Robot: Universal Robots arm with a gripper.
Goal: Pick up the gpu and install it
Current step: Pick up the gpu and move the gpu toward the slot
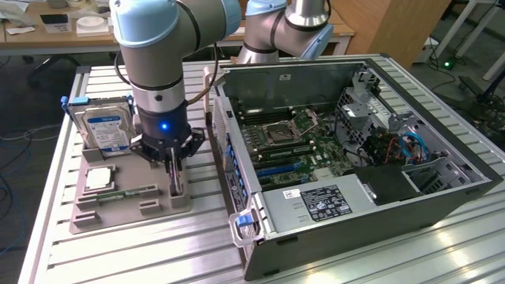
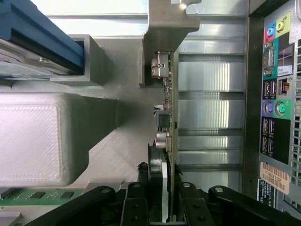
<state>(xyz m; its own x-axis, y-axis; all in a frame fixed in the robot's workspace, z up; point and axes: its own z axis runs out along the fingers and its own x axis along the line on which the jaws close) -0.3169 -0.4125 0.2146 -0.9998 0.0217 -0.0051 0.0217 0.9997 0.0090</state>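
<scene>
The gripper [image 2: 168, 175] is clenched on the gpu [image 2: 170, 108]. In the wrist view its black fingers [image 2: 156, 165] press against both faces of the thin card, which is seen edge-on with small components along one side. The card stands upright on its edge in a slot of the grey holder [image 2: 117, 155], with its metal bracket end [image 2: 162, 28] at the far end from the fingers. In the wrist view the slim green memory stick [image 2: 42, 195] stands on its long edge in the holder, and the rear port panel [image 2: 277, 94] of the computer case shows on the card's other side. In the exterior view the holder sits at lower left of the frame on the slatted metal table [image 1: 118, 254]. The arm [image 1: 158, 59] comes straight down onto the holder's edge nearest the case. A square processor [image 1: 100, 177] lies flat on the holder, and behind it a blue-labelled hard drive [image 1: 106, 131] stands upright. The open computer case [image 1: 442, 201] fills the centre and right of the frame, just beside the holder. Its motherboard [image 1: 292, 148] is exposed, and the power supply [image 1: 316, 204] is at its near end. Farthest back, at upper left, stands a wooden desk [image 1: 47, 35].
</scene>
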